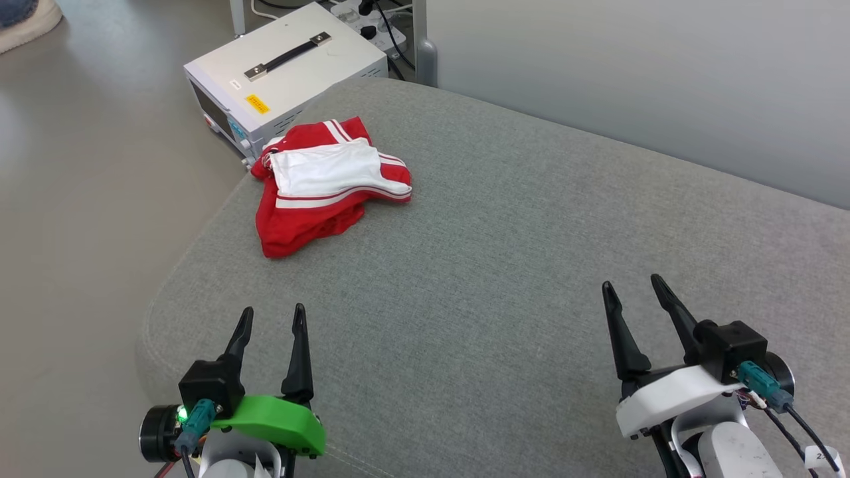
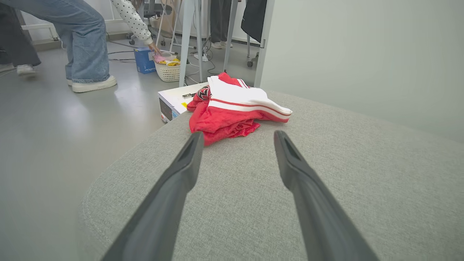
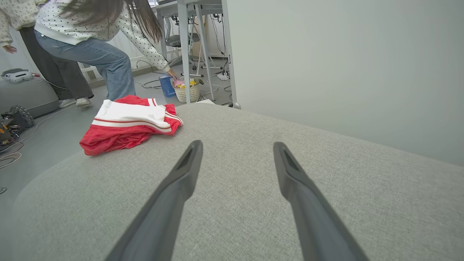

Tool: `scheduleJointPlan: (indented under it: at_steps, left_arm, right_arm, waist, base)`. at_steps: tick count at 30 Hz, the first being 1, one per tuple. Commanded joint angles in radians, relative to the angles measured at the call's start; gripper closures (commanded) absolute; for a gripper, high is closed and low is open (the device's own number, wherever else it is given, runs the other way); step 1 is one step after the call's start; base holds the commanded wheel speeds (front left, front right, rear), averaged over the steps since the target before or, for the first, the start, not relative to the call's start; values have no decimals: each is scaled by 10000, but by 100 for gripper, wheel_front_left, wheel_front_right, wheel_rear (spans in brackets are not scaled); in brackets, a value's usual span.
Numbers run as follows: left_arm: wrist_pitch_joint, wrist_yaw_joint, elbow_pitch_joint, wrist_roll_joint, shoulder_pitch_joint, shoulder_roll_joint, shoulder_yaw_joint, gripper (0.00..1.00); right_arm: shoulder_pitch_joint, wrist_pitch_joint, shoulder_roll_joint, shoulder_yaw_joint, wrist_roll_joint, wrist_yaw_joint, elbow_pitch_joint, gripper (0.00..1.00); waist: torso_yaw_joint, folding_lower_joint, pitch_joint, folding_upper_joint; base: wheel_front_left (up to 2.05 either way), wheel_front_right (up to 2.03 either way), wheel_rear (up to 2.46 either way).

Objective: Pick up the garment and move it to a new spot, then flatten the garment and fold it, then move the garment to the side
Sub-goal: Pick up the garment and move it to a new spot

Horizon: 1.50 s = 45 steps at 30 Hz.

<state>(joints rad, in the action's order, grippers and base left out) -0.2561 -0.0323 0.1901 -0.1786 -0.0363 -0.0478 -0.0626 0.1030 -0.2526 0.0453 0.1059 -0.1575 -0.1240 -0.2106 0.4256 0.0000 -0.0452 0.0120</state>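
Note:
The garment (image 1: 325, 189) lies bunched in a red heap with a white striped sleeve on top, near the far left edge of the grey cushioned surface (image 1: 518, 265). It also lies ahead in the left wrist view, garment (image 2: 232, 108), and off to the left in the right wrist view, garment (image 3: 127, 125). My left gripper (image 1: 273, 318) hovers open at the near left, well short of the cloth, left gripper (image 2: 237, 139) with nothing between its fingers. My right gripper (image 1: 634, 285) stands open at the near right, right gripper (image 3: 237, 148) empty too.
A white equipment box (image 1: 285, 73) with a black handle sits on the floor just beyond the garment. A person (image 3: 98, 47) bends toward a white basket (image 3: 186, 92) on the floor farther back. A pale wall (image 1: 631, 73) runs behind the surface.

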Motion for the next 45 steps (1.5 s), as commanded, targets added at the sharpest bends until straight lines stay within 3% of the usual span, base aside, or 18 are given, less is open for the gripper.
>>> scheduleJointPlan:
  at_steps: [1, 8, 12, 14, 18, 24, 26, 27, 29, 32, 40, 41, 42, 45]
  left_arm:
    - [-57, -100, 49, -66, -203, -24, 50, 0]
    - [-57, -614, 461, 155, -1330, -249, 412, 0]
    - [-57, -831, 1089, 19, -2340, -763, 455, 0]
    - [277, -944, 1890, -656, -3805, -1419, 480, 0]
    - [1802, -976, 2501, -1938, -5304, -2245, 87, 0]
    - [5249, -981, 3176, -4512, -7149, -3970, -910, 0]
    - [6282, -981, 3490, -5242, -7598, -4320, -1085, 0]
    - [7279, -982, 3818, -5838, -7967, -4620, -1262, 0]
    - [7906, -982, 4196, -6118, -8215, -4884, -1354, 0]
    - [8554, -982, 4824, -6399, -8455, -5090, -1351, 0]
    - [8336, -983, 5708, -6093, -8708, -5277, -1749, 0]
    - [8295, -983, 5765, -6075, -8703, -5255, -1818, 62]
    - [8231, -983, 5780, -6055, -8695, -5237, -1882, 100]
    - [7860, -983, 5783, -6125, -8651, -5148, -1982, 100]
  right_arm:
    - [208, -91, 49, 2, 74, -67, 26, 0]
    - [651, -91, 49, -71, 334, -67, 444, 0]
    - [977, -91, 49, 0, 174, -67, 687, 0]
    - [1385, -91, 49, 152, 47, -67, 935, 0]
    - [1740, -92, 49, 369, 46, -67, 1240, 0]
    - [2031, -92, 49, 359, -58, -67, 1608, 0]
    - [2112, -92, 49, 397, 19, -67, 1636, 0]
    - [2181, -92, 49, 443, 33, -67, 1671, 0]
    - [2240, -92, 49, 490, 28, -67, 1688, 0]
    - [2312, -92, 49, 607, -142, -67, 1706, 0]
    - [2376, -92, 49, 637, -44, -67, 1653, 0]
    - [2387, -92, 49, 617, -33, -67, 1638, 0]
    - [2394, -92, 49, 600, -22, -67, 1623, 0]
    - [2392, -92, 49, 565, 22, -67, 1567, 0]
  waist:
    - [-239, 0, -246, -120]
    - [-1061, 0, -1154, -120]
    - [-1627, 0, -1933, -120]
    - [-2126, 0, -2697, -120]
    - [-2501, 0, -3371, -120]
    - [-2894, 0, -4148, -120]
    - [-3006, 0, -4354, -120]
    - [-3121, 0, -4541, -120]
    - [-3214, 0, -4674, -120]
    - [-3354, 0, -4796, -120]
    - [-3450, 0, -4882, -120]
    - [-3434, 0, -4877, -120]
    - [-3416, 0, -4863, -120]
    - [-3326, 0, -4740, -120]
  base:
    - [0, 0, 0]
    - [0, 0, 0]
    - [0, 0, 0]
    - [0, 0, 0]
    - [0, 0, 0]
    - [0, 0, 0]
    - [0, 0, 0]
    - [0, 0, 0]
    - [0, 0, 0]
    - [0, 0, 0]
    - [0, 0, 0]
    - [0, 0, 0]
    - [0, 0, 0]
    - [0, 0, 0]
